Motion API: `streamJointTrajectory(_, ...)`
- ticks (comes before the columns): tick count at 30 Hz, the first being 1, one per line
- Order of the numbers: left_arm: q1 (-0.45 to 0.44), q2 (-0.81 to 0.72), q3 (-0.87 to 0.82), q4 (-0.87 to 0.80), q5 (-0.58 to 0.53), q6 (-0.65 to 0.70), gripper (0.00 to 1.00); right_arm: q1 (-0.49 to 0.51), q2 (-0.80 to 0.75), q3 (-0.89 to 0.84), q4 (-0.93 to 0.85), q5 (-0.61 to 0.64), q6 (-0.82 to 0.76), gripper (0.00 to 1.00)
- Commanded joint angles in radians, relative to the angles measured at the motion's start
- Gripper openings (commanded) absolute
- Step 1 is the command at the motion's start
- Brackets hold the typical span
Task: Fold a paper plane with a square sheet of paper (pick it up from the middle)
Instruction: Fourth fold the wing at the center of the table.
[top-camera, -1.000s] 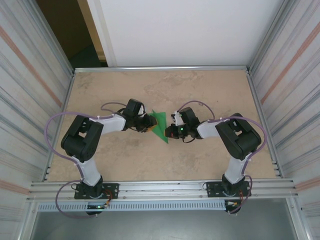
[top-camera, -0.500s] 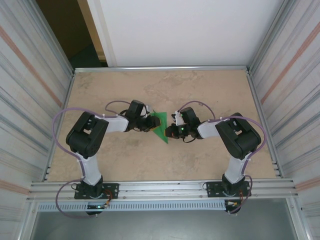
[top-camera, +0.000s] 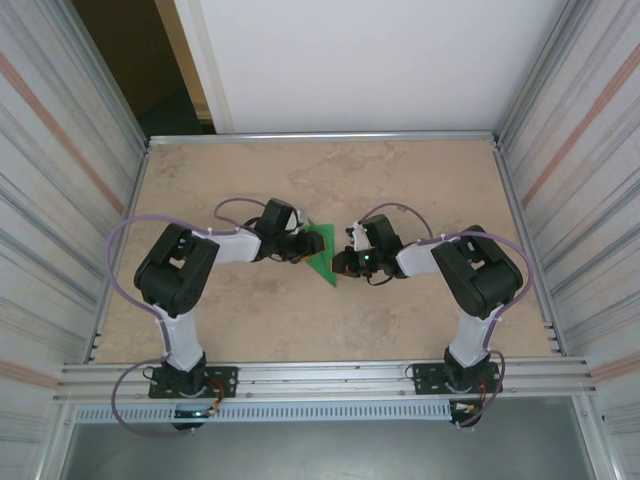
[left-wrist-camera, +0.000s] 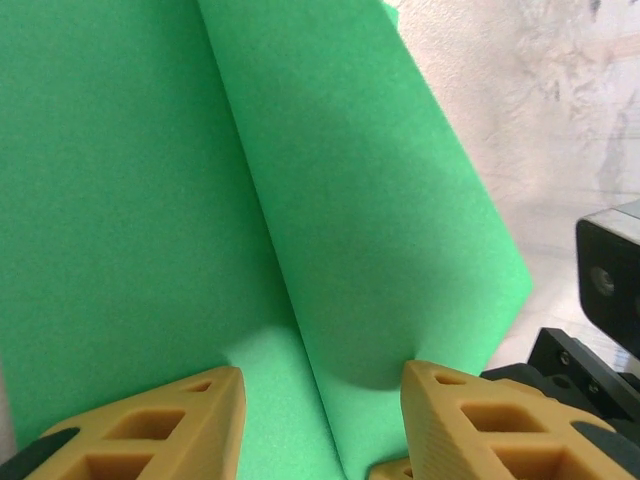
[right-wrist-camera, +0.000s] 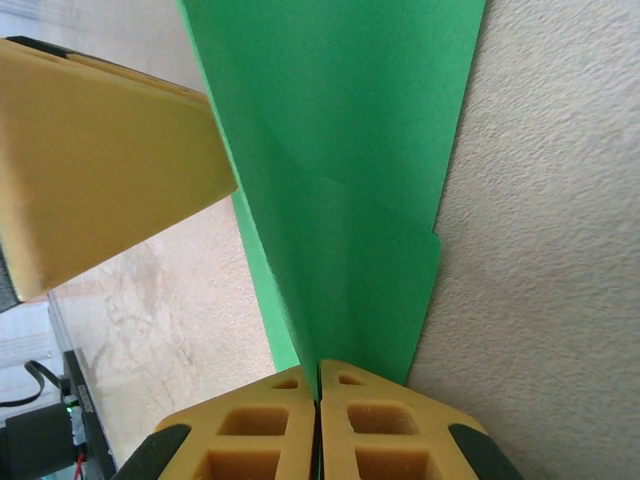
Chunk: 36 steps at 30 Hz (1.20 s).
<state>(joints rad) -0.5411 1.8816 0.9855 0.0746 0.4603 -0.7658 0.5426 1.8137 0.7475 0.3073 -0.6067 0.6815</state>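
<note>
Mid-way across the marbled beige desk, the thin bright green paper sheet, part-folded to a narrow point, runs near-to-far between the arms, with the right tool clenched on its near tip and the left tool released, astride its fold.

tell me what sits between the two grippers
The folded green paper, in the top view; the right gripper is shut on it, the left gripper open astride its fold.

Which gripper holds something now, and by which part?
The right gripper pinches the folded green paper at its narrow end, on the crease. The left gripper is open, holding nothing.
</note>
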Motion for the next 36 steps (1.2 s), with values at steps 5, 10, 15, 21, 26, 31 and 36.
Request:
streamJointTrajectory(5, -0.033, 0.115, 0.028, -0.277, -0.131, 0.007, 0.49, -0.007, 0.021, -0.01, -0.018, -0.002, 0.024, 0.1)
streamJointTrajectory(10, -0.035, 0.123, 0.039, -0.313, -0.154, 0.0, 0.49, -0.013, 0.013, -0.015, -0.021, 0.001, 0.031, 0.15)
streamJointTrajectory(15, -0.038, 0.15, 0.078, -0.423, -0.201, -0.017, 0.49, -0.021, -0.068, -0.037, -0.048, 0.03, 0.019, 0.23)
streamJointTrajectory(21, -0.058, 0.196, 0.143, -0.55, -0.275, -0.025, 0.49, -0.022, -0.2, -0.074, -0.11, 0.134, 0.011, 0.3)
streamJointTrajectory(26, -0.071, 0.25, 0.18, -0.592, -0.283, -0.029, 0.5, -0.017, -0.291, -0.107, -0.121, 0.212, 0.02, 0.27)
streamJointTrajectory(31, -0.076, 0.267, 0.188, -0.611, -0.292, -0.029, 0.51, 0.007, -0.268, -0.068, -0.151, 0.186, 0.005, 0.18)
streamJointTrajectory(36, -0.077, 0.284, 0.206, -0.652, -0.311, -0.024, 0.52, 0.038, -0.194, -0.021, -0.147, 0.137, -0.002, 0.15)
